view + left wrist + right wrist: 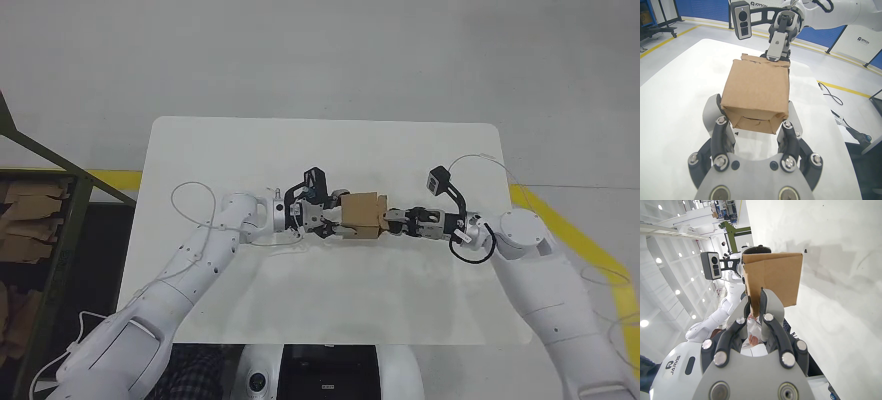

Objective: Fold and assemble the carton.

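From the top view I see the boxy brown cardboard carton mid-way across the smooth white table. In the left wrist view, my left gripper, spread wide, clasps its open, ragged-flapped end. In the right wrist view, my right gripper has its slightly open fingers around a thin flap edge.

A white table with round corners stands on a smooth grey floor marked with yellow lines, with a dark green metal frame over brown cardboard pieces beside it, a thin black cable on the floor, and blue wall boards far behind.
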Action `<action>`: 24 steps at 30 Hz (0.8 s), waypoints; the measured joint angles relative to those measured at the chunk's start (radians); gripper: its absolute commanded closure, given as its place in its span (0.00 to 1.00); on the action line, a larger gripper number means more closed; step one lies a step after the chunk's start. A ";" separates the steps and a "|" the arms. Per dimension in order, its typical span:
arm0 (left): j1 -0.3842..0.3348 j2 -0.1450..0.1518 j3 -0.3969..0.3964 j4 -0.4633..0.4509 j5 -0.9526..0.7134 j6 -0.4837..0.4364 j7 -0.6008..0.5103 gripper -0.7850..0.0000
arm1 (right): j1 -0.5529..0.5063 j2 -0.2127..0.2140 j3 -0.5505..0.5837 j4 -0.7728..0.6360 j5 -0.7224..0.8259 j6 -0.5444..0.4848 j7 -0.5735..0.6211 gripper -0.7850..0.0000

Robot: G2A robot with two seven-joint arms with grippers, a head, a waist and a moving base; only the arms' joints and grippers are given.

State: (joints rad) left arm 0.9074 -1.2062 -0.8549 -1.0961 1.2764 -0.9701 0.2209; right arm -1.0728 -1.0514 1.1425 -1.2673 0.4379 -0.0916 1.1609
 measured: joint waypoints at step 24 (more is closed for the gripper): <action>0.017 0.000 -0.004 -0.028 0.025 0.006 0.008 0.27 | 0.012 -0.008 -0.027 0.001 0.005 0.009 -0.013 0.98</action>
State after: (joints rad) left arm 0.9243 -1.2059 -0.8590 -1.1245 1.3011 -0.9642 0.2286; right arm -1.0605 -1.0597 1.1151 -1.2659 0.4424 -0.0825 1.1479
